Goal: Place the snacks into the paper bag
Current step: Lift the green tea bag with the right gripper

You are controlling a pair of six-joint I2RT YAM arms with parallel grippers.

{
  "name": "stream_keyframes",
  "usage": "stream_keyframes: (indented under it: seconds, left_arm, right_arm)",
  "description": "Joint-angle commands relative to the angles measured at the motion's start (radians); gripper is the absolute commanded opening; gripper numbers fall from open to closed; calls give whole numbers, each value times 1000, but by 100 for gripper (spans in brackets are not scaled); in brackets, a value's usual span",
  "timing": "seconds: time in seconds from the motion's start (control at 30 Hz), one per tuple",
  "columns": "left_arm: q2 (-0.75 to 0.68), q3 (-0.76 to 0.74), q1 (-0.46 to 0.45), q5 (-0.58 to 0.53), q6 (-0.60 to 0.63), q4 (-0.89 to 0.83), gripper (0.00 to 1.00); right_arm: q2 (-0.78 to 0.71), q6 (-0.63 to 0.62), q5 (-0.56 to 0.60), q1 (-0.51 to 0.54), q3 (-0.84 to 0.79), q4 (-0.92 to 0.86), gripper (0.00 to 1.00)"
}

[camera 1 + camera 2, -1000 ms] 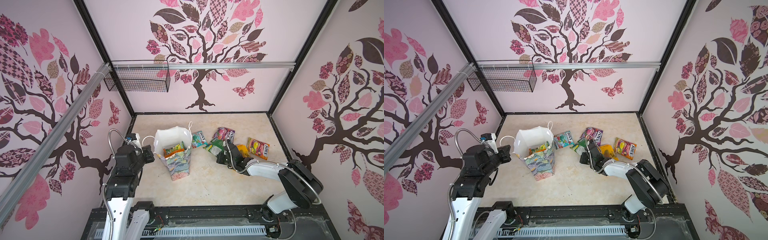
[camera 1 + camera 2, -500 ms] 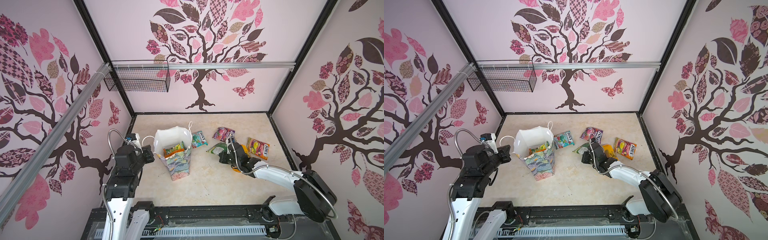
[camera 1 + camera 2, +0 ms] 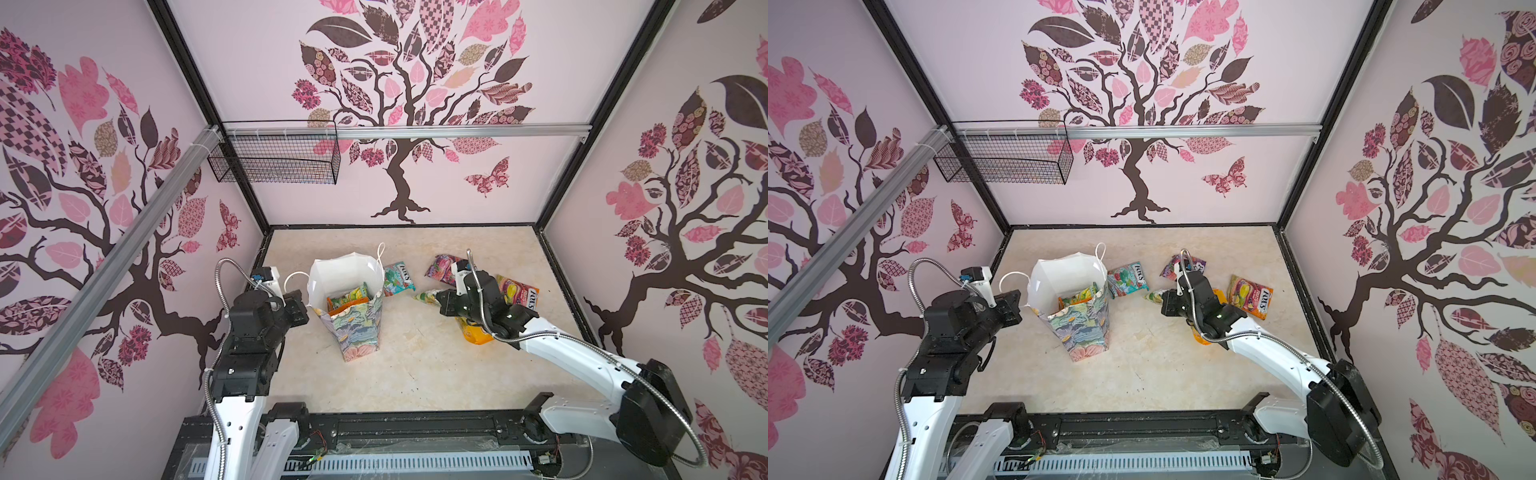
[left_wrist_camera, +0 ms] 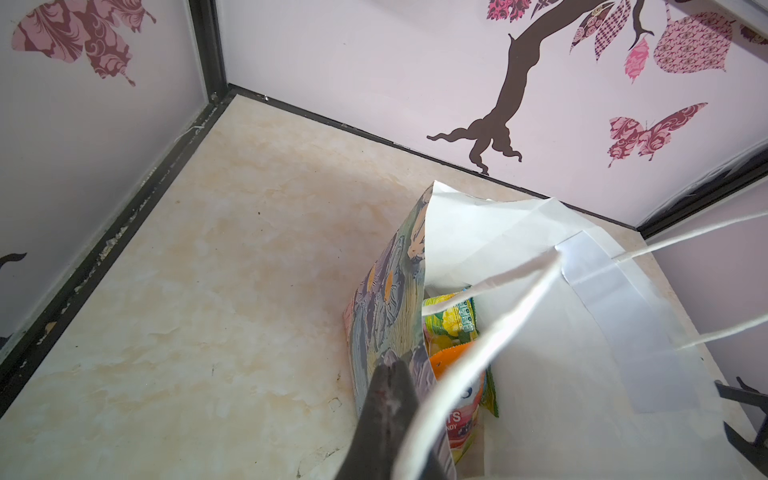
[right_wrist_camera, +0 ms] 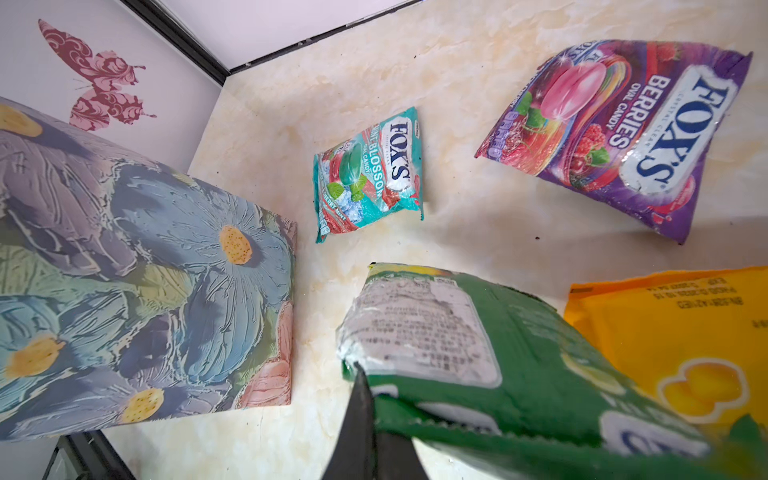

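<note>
The floral paper bag [image 3: 353, 328] [image 3: 1079, 332] stands open left of centre, with orange and yellow-green snacks [image 3: 349, 297] [image 4: 453, 324] inside. My right gripper [image 3: 437, 300] [image 5: 365, 390] is shut on the edge of a green snack pouch [image 3: 424, 296] [image 5: 519, 353], held above the table to the bag's right. Teal [image 3: 398, 279] [image 5: 370, 174], purple [image 3: 439, 266] [image 5: 623, 137], orange-red [image 3: 519, 291] and yellow [image 3: 478, 334] [image 5: 685, 345] pouches lie on the table. My left gripper [image 3: 298, 305] [image 4: 392, 370] is shut against the bag's [image 4: 386, 299] outer left wall; pinched paper does not show.
A black wire basket [image 3: 274, 160] hangs on the back rail at upper left. Patterned walls close in the table [image 3: 374, 386] on three sides. The bag's white cord handle [image 4: 498, 328] crosses the left wrist view. The right arm's forearm [image 3: 561, 345] stretches over the yellow pouch.
My right gripper has risen from among the pouches with the green pouch. The left arm and the bag have not moved.
</note>
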Motion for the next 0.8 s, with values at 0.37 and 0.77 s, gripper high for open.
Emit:
stream_keyframes:
  seconds: [0.37,0.77]
  left_arm:
    - [-6,19,3,11,4,4,3]
    - [-11,22,3,6,10,4,3]
  right_arm:
    - [-70,-116,-23,44,130,-110,0]
    - [-101,-174,37,157,272,-230,0]
